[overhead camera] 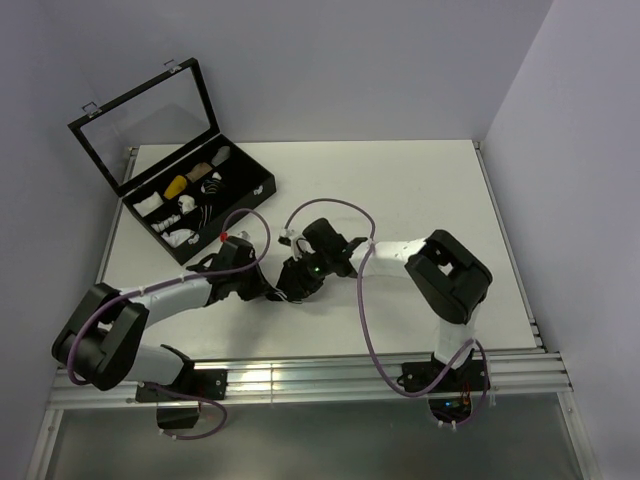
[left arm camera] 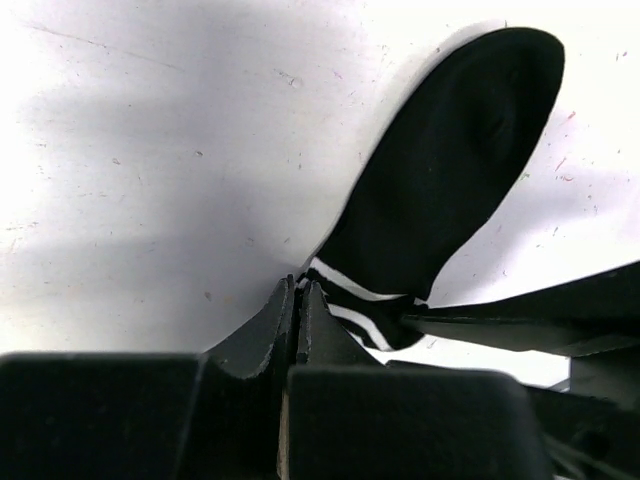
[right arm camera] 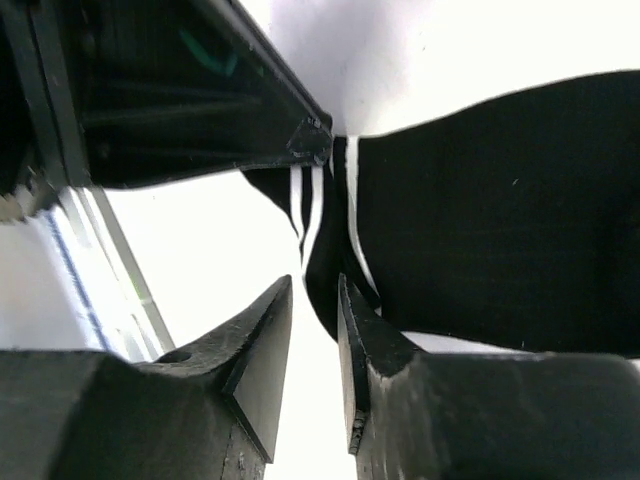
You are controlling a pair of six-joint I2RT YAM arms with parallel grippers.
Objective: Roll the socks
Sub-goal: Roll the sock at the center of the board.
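Bolted side by side on the near rail (overhead camera: 330,372): left arm (overhead camera: 110,335) and right arm (overhead camera: 450,275), both forearms reaching inward to meet over the near-middle of the white table (overhead camera: 420,190). Walled close along the far and right edges; framed by metal strips left, right and near. Open tabletop stretching far and right of the meeting point. Parked at the far left corner, well apart from both tools: black display case (overhead camera: 245,210), glass lid (overhead camera: 145,115) tilted up, rolled bundles (overhead camera: 180,187) in white, yellow and tan inside its compartments.

Lying flat on the table under the two wrists: socks (left arm camera: 450,170), black, toe end pointing away from the left wrist camera, cuff end toward it with thin white stripes (left arm camera: 350,288). Cannot tell whether one sock or two stacked. Barely seen from above, hidden by the wrists.

Clenched tight on the striped cuff edge: left gripper (left arm camera: 298,288), fingers pressed together with no gap, fabric running straight out from the tips. Standing slightly parted at the same cuff from the opposite side: right gripper (right arm camera: 315,295), a narrow slit between its fingers, bright table showing through the lower part, dark cuff fabric just at the tips, not clamped. Both sets of tips close together over the cuff.
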